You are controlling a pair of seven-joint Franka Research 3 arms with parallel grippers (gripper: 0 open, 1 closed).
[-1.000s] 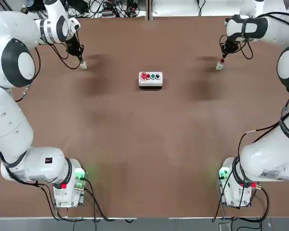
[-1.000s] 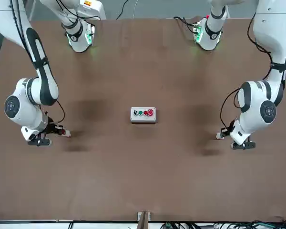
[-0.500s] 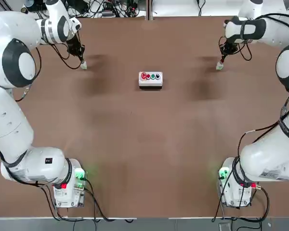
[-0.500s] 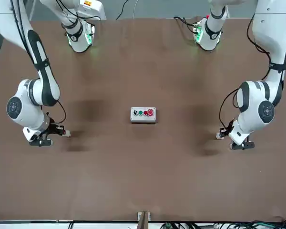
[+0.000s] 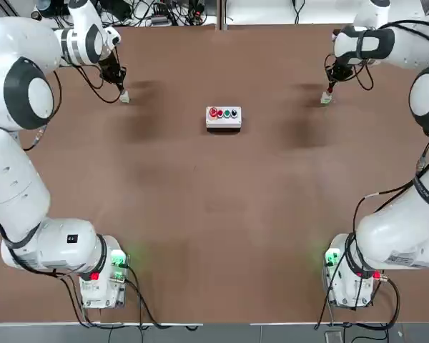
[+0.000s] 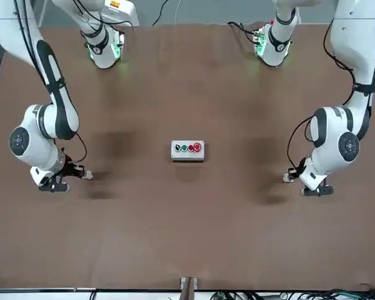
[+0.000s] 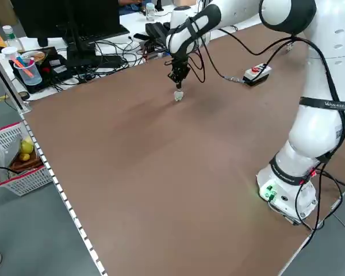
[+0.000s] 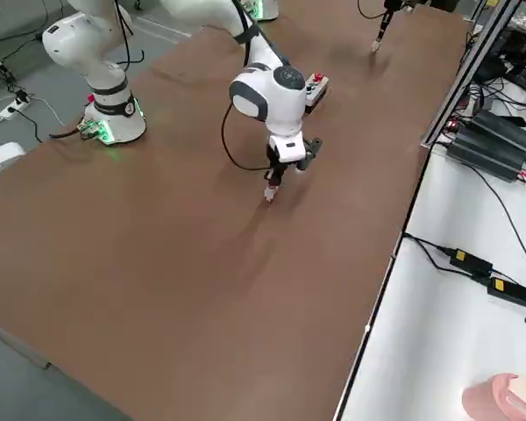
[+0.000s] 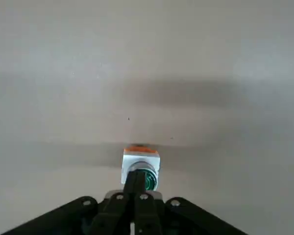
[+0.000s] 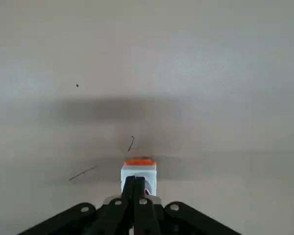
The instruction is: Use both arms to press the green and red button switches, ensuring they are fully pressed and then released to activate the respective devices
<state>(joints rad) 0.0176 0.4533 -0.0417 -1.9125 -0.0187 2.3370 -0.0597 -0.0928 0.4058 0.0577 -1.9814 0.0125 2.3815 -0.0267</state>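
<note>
Top view: left arm's small dark two-finger gripper (image 5: 119, 87) sits at the far left of the brown table (image 5: 214, 214), tips down, holding the tiny white-based switch with the round green cap (image 5: 124, 97) above the table; right arm's small dark two-finger gripper (image 5: 329, 87) mirrors it at the far right, holding the tiny white-based switch with the round red cap (image 5: 326, 98) above the table. White rectangular box with a row of red and green buttons (image 5: 223, 117) lies between the two switches, well apart from both. Front view: same layout flipped, right gripper (image 6: 80, 174) at the red switch (image 6: 87, 176), left gripper (image 6: 294, 175) at the green switch (image 6: 288, 179), box (image 6: 187, 150) mid-table. Left side view: left gripper (image 7: 178, 79) points straight down, holding the green switch (image 7: 179, 96) in the air. Right side view: right gripper (image 8: 273, 181) is vertical, holding the red switch (image 8: 268, 195) in the air. Left wrist view: left gripper (image 9: 134, 182) has its fingers (image 9: 132, 183) closed together, holding the switch with the green cap. Right wrist view: right gripper (image 10: 134, 187) likewise has its fingers (image 10: 130, 188) pinched together, holding the red switch (image 10: 138, 175), whose cap is mostly hidden behind them.
</note>
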